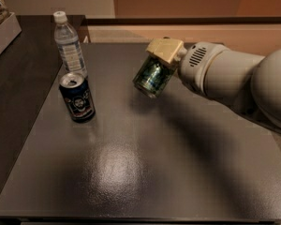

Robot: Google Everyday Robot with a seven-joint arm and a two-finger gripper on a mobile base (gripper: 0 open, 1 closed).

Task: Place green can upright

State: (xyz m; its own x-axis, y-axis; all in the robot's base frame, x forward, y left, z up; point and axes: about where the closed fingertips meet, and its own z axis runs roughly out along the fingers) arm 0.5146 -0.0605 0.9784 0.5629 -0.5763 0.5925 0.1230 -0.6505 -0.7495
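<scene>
The green can (151,77) is shiny dark green with a silver rim. It hangs tilted above the dark table (145,168), its end facing down and to the left. My gripper (160,59) is shut on the green can from the right, nearly level, with a cream finger (165,50) over the can's upper side. The white arm reaches in from the right.
A dark blue can with a round white emblem (77,97) stands upright at the left of the table. A clear water bottle (69,45) stands just behind it. A box edge (2,29) shows at the far left. A tan ledge runs behind the table.
</scene>
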